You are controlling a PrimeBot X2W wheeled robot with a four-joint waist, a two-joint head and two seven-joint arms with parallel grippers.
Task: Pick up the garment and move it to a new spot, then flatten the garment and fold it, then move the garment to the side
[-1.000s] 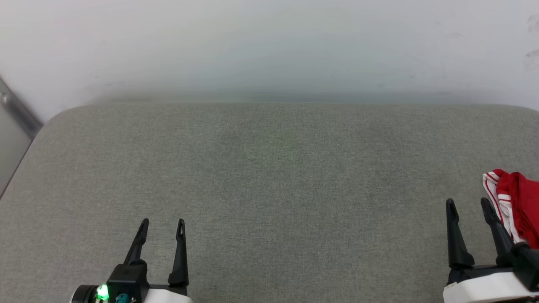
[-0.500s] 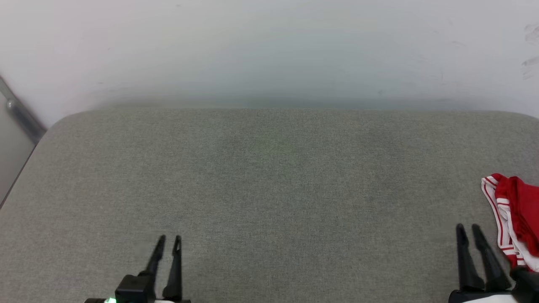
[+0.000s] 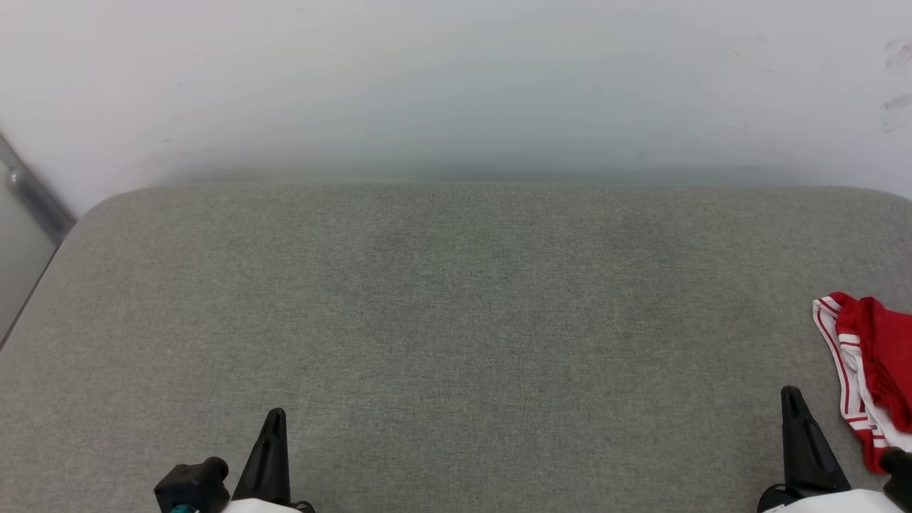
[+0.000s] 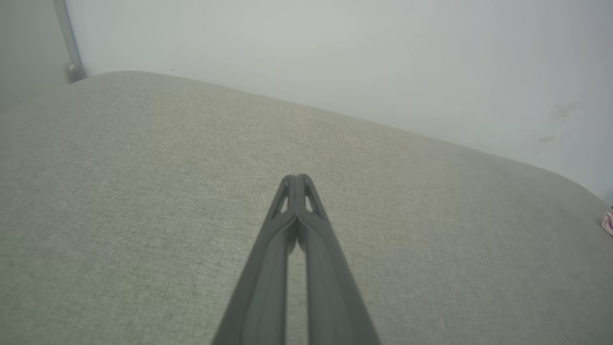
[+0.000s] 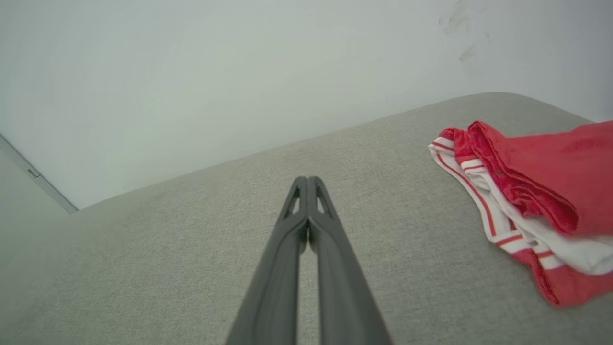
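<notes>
Nearest, at the lower left of the head view, the left claw [image 3: 275, 417] rises from its pale wrist with its two dark fingers pressed together into a single blade. The left wrist view shows the tips meeting with nothing caught between them. At the lower right the right claw [image 3: 791, 395] stands the same way, fingers together and empty, and its own wrist view shows the two tips touching along their length. Both claws are held well above the counter [image 3: 456, 299], a broad grey fabric-covered top with rounded far corners; the tips do not touch the cloth.

Just to the right of the right claw, and a little ahead of its tips, lies the garment [image 3: 873, 356]. It is bunched in a heap at the counter's right edge and apart from the fingers. Red cloth is folded over on top, and white cloth with thin red stripes curls along the side facing the claw. Part of the heap runs out of the head view on the right. Ahead of the left claw the grey top is plain weave all the way to its far edge.

Beyond both claws the counter ends against a pale wall [image 3: 456, 85]. Far ahead and left of the left claw a grey metal rail [image 3: 32, 196] slants down past the counter's corner. High on the wall, ahead and right of the right claw, are a few faint dark scuffs [image 5: 459, 38].
</notes>
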